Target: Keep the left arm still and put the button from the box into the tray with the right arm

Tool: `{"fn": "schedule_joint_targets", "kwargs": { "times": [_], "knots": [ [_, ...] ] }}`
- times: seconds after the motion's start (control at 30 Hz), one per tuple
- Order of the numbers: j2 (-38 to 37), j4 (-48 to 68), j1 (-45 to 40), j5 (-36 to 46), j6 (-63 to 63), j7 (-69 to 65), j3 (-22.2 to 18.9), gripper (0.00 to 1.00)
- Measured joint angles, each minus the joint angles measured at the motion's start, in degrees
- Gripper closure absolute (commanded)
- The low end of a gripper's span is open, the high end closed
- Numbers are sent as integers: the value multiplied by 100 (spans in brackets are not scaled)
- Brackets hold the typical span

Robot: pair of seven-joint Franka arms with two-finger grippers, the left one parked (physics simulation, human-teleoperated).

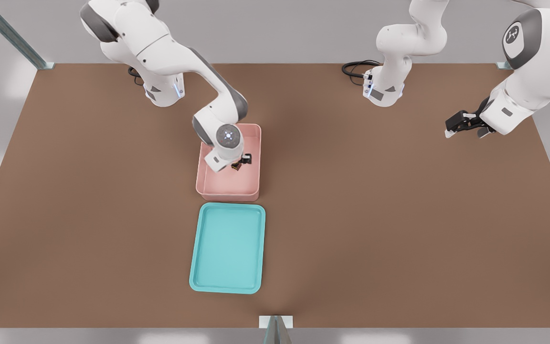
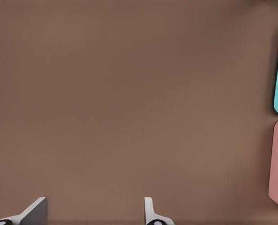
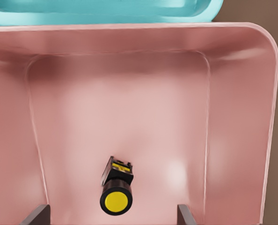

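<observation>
Brown matte worktop (image 1: 399,215) carries all.

Teal tray (image 1: 227,247): shallow, raised rim, rounded corners, smooth plastic; just beside pink box (image 1: 251,143), toward camera in front view.

Box: deep glossy walls, rounded corners.

Right arm's hand (image 1: 240,162) reaches into box, fingers (image 3: 36,214) spread apart, nothing held.

Button (image 3: 115,187) lies tipped on box floor between fingers: round yellow cap, black body.

Step judged: grasp. Descend straight, centre fingers on black body, avoid walls, close gently; small and round, may roll.

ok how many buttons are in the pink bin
1: a small yellow-capped black button lying on the pale pink plastic bin's floor, between the open gripper's fingers. None elsewhere.
</observation>
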Motion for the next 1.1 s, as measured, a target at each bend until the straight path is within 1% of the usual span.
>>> {"fn": "schedule_joint_targets", "kwargs": {
  "times": [0.13,0.33,0.5,0.67,1.1],
  "knots": [
    [127,-202,-5,-279,466,700,3,0],
    [189,-616,-13,-484,1017,1568,4,0],
    [368,-669,-2,-652,1350,2113,4,0],
    [462,-671,2,-720,1508,2523,4,0],
    [396,-754,-47,-763,1559,3168,88,0]
  ]
}}
